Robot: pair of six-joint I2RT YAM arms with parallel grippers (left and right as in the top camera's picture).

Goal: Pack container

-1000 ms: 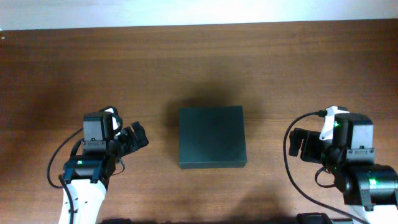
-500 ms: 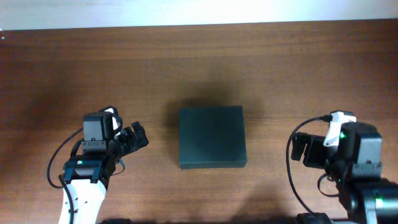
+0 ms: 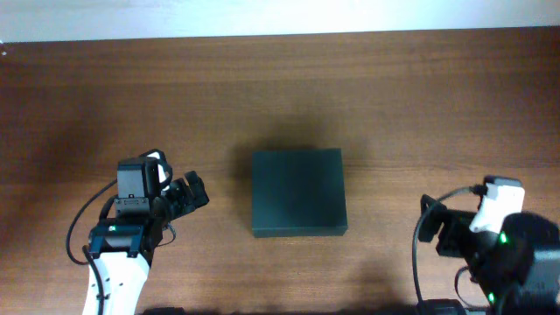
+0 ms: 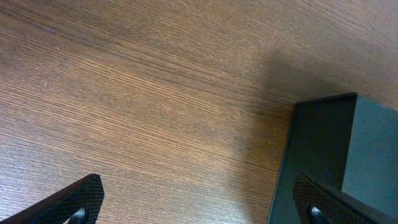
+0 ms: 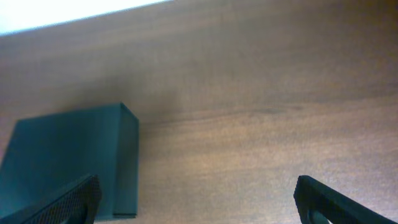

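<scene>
Container (image 3: 297,192), edges square to table (image 3: 280,87), open room on all four sides; left jaws, right jaws both wide.

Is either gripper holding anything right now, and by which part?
Nothing is held. The left gripper and right gripper are both open and empty. The container sits closed on the table between them, apart from both.
</scene>
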